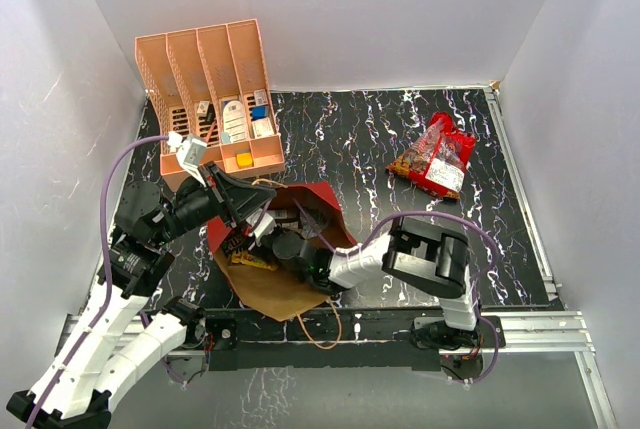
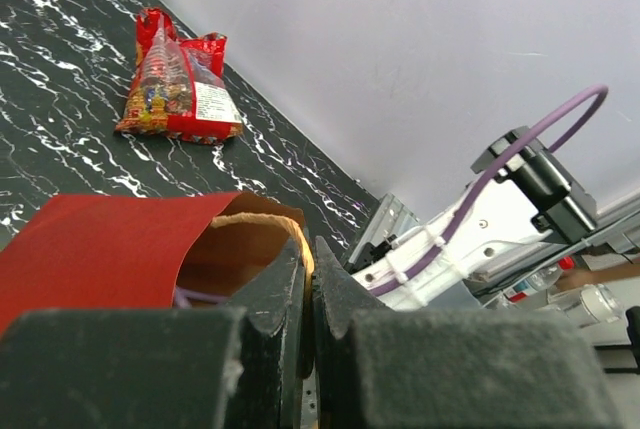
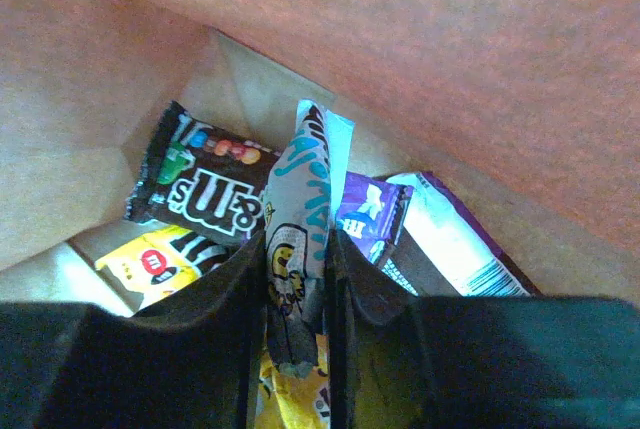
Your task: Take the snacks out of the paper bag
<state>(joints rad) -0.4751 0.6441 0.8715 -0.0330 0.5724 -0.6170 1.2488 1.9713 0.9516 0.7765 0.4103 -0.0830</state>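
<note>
The black marbled table [image 1: 360, 139] carries everything. At its near edge, between the two arms, lies the paper bag [image 1: 318, 201], dark red outside and brown inside, with its mouth turned toward the right arm and one tan loop handle [image 1: 318, 329] hanging over the table's front. At the far left stands a peach file rack [image 1: 205, 69] with small boxes in its slots. The large red-and-clear sweets bag [image 1: 435, 156] lies out on the table at the far right, well apart from the paper bag. The left gripper [image 2: 307, 284] is clenched on the other loop handle of the paper bag and holds the mouth up. The right gripper [image 3: 297, 279] is inside the bag, its jaws pressed on a silver-blue packet [image 3: 300, 199]. Around it on the bag's floor lie more snacks: a dark brown packet [image 3: 205, 184], a yellow packet [image 3: 165, 264] and a purple packet [image 3: 372, 214].
</note>
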